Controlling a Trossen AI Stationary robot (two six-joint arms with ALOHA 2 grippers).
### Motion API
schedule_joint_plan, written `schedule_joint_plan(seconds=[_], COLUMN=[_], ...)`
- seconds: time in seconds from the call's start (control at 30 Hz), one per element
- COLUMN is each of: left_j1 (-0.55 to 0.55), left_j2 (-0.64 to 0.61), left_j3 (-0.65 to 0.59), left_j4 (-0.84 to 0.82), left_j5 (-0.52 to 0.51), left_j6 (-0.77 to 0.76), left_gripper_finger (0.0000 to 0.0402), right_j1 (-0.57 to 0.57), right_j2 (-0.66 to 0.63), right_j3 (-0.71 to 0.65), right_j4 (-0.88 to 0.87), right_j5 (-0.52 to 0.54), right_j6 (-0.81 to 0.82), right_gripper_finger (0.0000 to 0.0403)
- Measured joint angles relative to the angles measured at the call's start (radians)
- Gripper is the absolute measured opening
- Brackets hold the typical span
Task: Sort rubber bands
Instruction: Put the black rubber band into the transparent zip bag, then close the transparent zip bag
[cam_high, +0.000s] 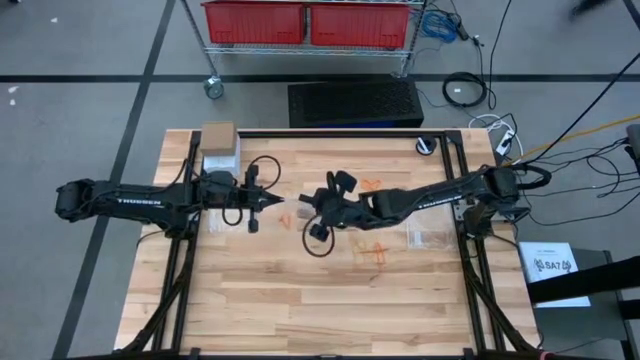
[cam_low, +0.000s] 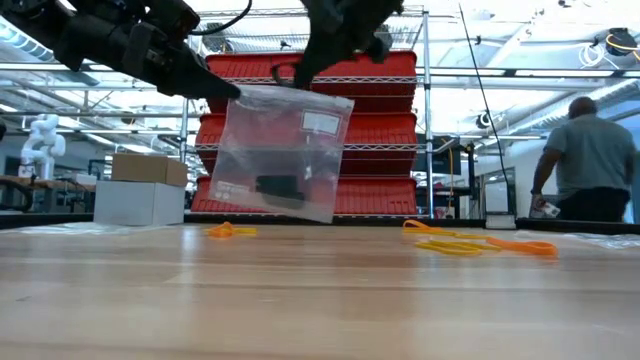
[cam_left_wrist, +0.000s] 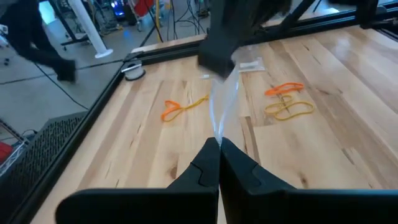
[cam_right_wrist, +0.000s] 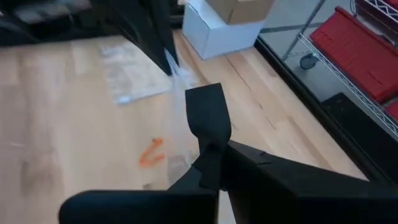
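Both arms reach toward the centre, raised in the air. The left claw (cam_high: 278, 203) comes in from nine o'clock, fingers pinched together. The right claw (cam_high: 303, 205) comes from three o'clock, likewise closed, tip nearly meeting the other.

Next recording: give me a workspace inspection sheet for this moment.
Surface: wooden table, mostly bare.
Job's things: orange and yellow rubber bands lie loose on the wood; another orange band lies apart.
Clutter: clear plastic bag held in the air with something dark inside; another bag lying flat; cardboard box on a white box.
Grippers: left claw and right claw both shut on the raised bag's top edge.
Cables: loops on the floor beyond the table.
Surroundings: red bins on a wire rack; a person standing far off.
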Motion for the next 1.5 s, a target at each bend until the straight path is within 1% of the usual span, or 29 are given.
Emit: schedule_joint_plan(seconds=[0.13,0.27,0.4,0.5,0.63,0.83,0.9,1.0,1.13,1.23,1.3,1.43,1.5], left_j1=[0.0,0.003,0.021,0.031,0.032,0.032,0.032,0.032,0.032,0.032,0.032,0.032,0.032], left_j2=[0.0,0.0,0.0,0.0,0.0,0.0,0.001,0.0,0.001,0.0,0.001,0.001,0.001], left_j3=[0.0,0.0,0.0,0.009,0.017,0.018,0.018,0.018,0.018,0.019,0.013,-0.003,-0.012], left_j4=[-0.001,0.009,0.029,0.024,0.026,0.016,0.014,-0.002,-0.016,-0.034,-0.03,-0.032,-0.019], left_j5=[0.0,0.0,0.0,0.0,0.025,0.045,0.045,0.045,0.045,0.046,0.046,0.045,0.041], left_j6=[0.018,0.025,0.021,0.019,0.018,0.01,-0.006,-0.01,-0.035,-0.059,-0.069,-0.087,-0.088], left_gripper_finger=[0.0002,0.0002,0.0002,0.0002,0.0002,0.0002,0.0002,0.0002,0.0002,0.0002,0.0002,0.0002,0.0002], right_j1=[-0.022,-0.028,-0.037,-0.049,-0.069,-0.087,-0.089,-0.088,-0.085,-0.085,-0.083,-0.077,-0.072], right_j2=[0.019,0.034,0.035,0.035,0.035,0.024,0.02,0.02,0.02,0.019,0.017,0.015,0.01], right_j3=[0.0,-0.001,-0.001,-0.001,-0.001,0.002,0.02,0.063,0.142,0.219,0.248,0.248,0.22], right_j4=[0.007,-0.005,-0.02,-0.04,-0.038,-0.043,-0.055,-0.084,-0.178,-0.348,-0.453,-0.601,-0.643], right_j5=[-0.046,-0.062,-0.117,-0.144,-0.208,-0.215,-0.234,-0.241,-0.241,-0.263,-0.269,-0.323,-0.339], right_j6=[-0.009,-0.01,0.015,0.05,0.071,0.087,0.086,0.071,0.039,0.044,0.07,0.125,0.159], right_gripper_finger=[0.0,0.0,0.0007,0.0028,0.0074,0.0145,0.0159,0.0169,0.0171,0.0171,0.0171,0.0171,0.0171])
